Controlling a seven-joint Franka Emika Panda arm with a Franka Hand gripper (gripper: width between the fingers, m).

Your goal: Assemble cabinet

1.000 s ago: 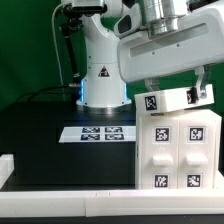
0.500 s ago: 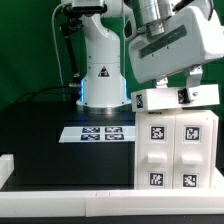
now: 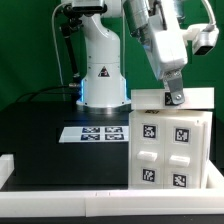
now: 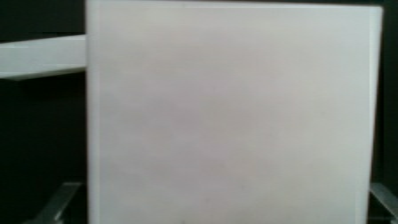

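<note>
The hand's (image 3: pixel 175 96) fingertips are hard to make out: in the exterior view a single grey finger (image 3: pixel 176 97) shows against the cabinet's top panel (image 3: pixel 150 99), its partner hidden, so whether the hand is clamped on that panel or merely touching it cannot be told; the wrist view is almost filled by one blank white face (image 4: pixel 231 110), too close and featureless to say which part it is, with a second white piece (image 4: pixel 39 60) cut off at the picture's edge; the cabinet (image 3: pixel 170 155) stands upright at the surface's (image 3: pixel 50 140) front corner on the exterior view's right, directly below the hand, its front showing square marker tags (image 3: pixel 150 131); the marker board (image 3: pixel 100 132) lies flat mid-surface, just beside the cabinet; the robot's base (image 3: pixel 100 70) stands at the back edge; a low white rim (image 3: pixel 60 188) runs along the front edge.
</note>
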